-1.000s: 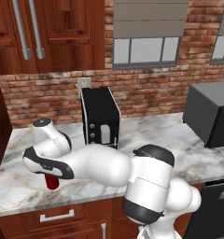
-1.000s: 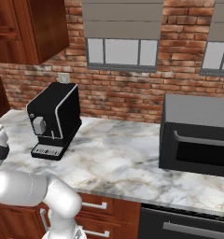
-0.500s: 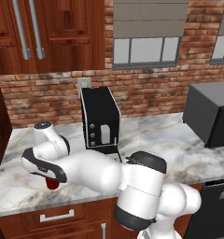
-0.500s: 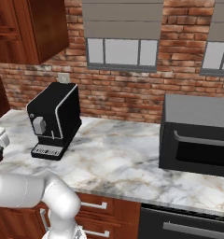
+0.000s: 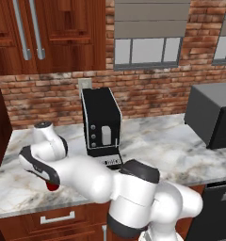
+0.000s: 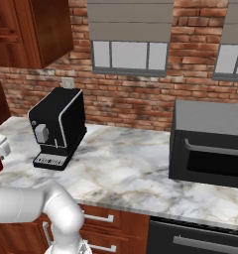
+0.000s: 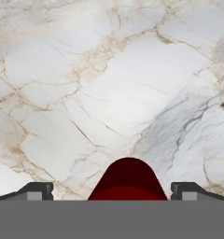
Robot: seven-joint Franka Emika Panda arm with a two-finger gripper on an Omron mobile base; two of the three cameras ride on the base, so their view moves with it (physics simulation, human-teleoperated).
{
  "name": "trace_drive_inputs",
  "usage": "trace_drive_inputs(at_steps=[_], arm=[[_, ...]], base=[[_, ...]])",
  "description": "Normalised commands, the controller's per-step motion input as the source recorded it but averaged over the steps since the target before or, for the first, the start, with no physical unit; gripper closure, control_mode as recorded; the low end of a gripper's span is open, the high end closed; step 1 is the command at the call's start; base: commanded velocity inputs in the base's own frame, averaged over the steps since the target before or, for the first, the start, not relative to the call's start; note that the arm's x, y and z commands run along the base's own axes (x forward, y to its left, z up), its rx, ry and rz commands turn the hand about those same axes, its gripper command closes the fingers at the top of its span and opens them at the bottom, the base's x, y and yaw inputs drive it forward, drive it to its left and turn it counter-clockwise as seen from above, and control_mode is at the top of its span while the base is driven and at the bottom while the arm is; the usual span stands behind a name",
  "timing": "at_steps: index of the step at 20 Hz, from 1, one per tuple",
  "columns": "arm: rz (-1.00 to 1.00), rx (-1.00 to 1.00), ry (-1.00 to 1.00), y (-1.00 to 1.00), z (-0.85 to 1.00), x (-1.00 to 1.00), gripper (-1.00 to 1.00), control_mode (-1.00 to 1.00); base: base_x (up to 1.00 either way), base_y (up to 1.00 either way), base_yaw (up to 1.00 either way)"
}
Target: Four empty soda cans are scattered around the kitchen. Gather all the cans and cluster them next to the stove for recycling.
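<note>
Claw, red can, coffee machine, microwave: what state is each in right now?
Claw: open, fingertips either side of the red can, not closed on it.
Red can: on the marble counter, between the claw's fingers, ungripped.
Coffee machine: upright against the brick wall.
Microwave: door closed.

- Left base view: behind the arm's left, looking forward and down over the counter [image 5: 181,150].
- Right base view: behind the arm's right, same counter; both share the coffee machine [image 5: 101,124] and brick wall [image 6: 141,96].
- Hand view: close, facing straight down onto marble.
</note>
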Motion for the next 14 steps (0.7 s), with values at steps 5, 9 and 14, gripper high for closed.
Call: trace_drive_inputs(at_steps=[5, 9, 14], arm=[[0.00, 0.00, 0.04, -0.01, -0.38, 0.00, -1.00, -1.00], [0.00, 0.00, 0.05, 0.00, -0.29, -0.04, 1.00, -1.00], [0.00, 0.00, 0.03, 0.00, -0.22, -0.14, 1.00, -1.00]], base=[[0.00, 0.00, 0.00], [0.00, 0.00, 0.00], [0.00, 0.00, 0.00]])
